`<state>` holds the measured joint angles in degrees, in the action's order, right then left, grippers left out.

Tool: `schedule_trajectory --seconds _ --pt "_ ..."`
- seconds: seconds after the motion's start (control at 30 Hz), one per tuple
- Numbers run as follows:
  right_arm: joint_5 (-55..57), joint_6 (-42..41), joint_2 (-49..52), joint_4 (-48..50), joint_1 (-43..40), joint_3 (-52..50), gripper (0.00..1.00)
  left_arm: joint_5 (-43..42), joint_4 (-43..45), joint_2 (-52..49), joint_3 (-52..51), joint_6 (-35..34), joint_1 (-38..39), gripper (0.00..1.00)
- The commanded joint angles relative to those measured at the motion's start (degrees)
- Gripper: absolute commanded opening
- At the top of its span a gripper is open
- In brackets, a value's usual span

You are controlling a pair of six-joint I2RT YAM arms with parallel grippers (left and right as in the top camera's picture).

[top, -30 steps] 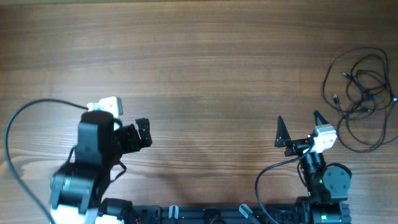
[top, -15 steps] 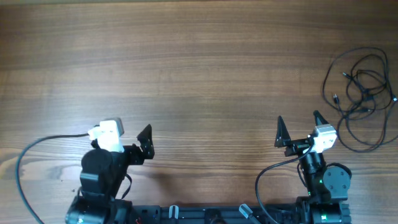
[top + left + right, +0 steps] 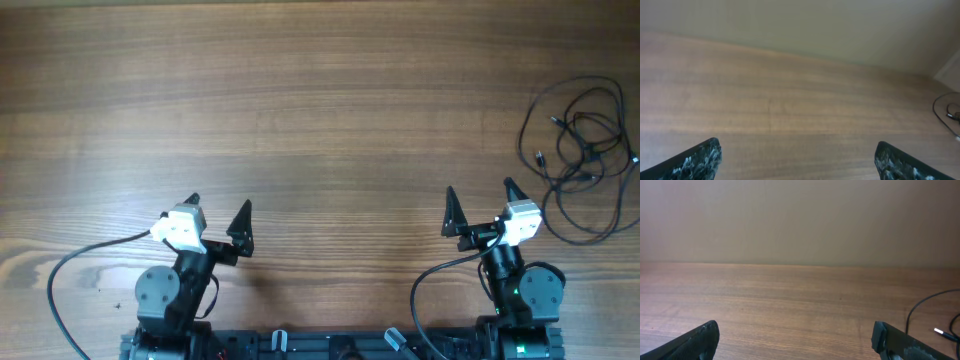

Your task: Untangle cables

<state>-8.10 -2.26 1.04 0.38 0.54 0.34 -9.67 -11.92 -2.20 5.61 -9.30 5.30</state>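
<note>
The cables [image 3: 580,155] are several thin black cords with small plug ends, lying in a loose tangle at the table's far right. Part of a loop shows at the right edge of the left wrist view [image 3: 946,112] and of the right wrist view [image 3: 935,315], where a silvery plug end shows too. My left gripper [image 3: 218,215] is open and empty near the front edge at the left. My right gripper [image 3: 480,205] is open and empty near the front edge, left of and nearer than the tangle.
The wooden table [image 3: 320,120] fills the overhead view. A thicker black arm cable [image 3: 75,270] loops beside the left arm's base, another [image 3: 430,285] beside the right arm's base. A pale wall stands beyond the table's far edge in both wrist views.
The left arm has turned so its open fingers point away from the base. The right arm and the cables have not moved.
</note>
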Motion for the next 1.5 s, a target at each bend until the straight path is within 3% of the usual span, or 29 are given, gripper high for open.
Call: schedule_trajectory --seconds 0.0,0.1,0.33,0.53,0.73,1.13,1.47 --pt "-0.9 0.63 -0.76 0.22 -0.04 -0.04 1.0 -3.3 5.95 2.01 -3.23 4.17 -1.31 1.0" --pt "-0.9 0.63 -0.76 0.2 -0.04 -0.04 1.0 -3.63 13.0 2.01 -5.29 7.32 -1.31 1.0" --pt "-0.87 0.63 -0.76 0.2 -0.04 -0.04 1.0 -2.91 18.6 2.01 -5.29 15.17 -1.31 1.0" --pt "-0.87 0.63 -0.76 0.2 -0.04 -0.04 1.0 2.43 15.26 2.01 -5.29 14.38 -1.29 1.0" --pt "-0.9 0.63 -0.76 0.2 -0.04 -0.04 1.0 7.72 7.28 2.01 -5.29 7.74 -1.29 1.0" --pt "-0.87 0.63 -0.76 0.2 -0.04 -0.04 1.0 12.15 7.82 2.01 -5.29 7.34 1.51 1.0" --pt "-0.87 0.63 -0.76 0.2 -0.04 -0.04 1.0 9.16 7.45 2.01 -5.29 7.37 1.62 1.0"
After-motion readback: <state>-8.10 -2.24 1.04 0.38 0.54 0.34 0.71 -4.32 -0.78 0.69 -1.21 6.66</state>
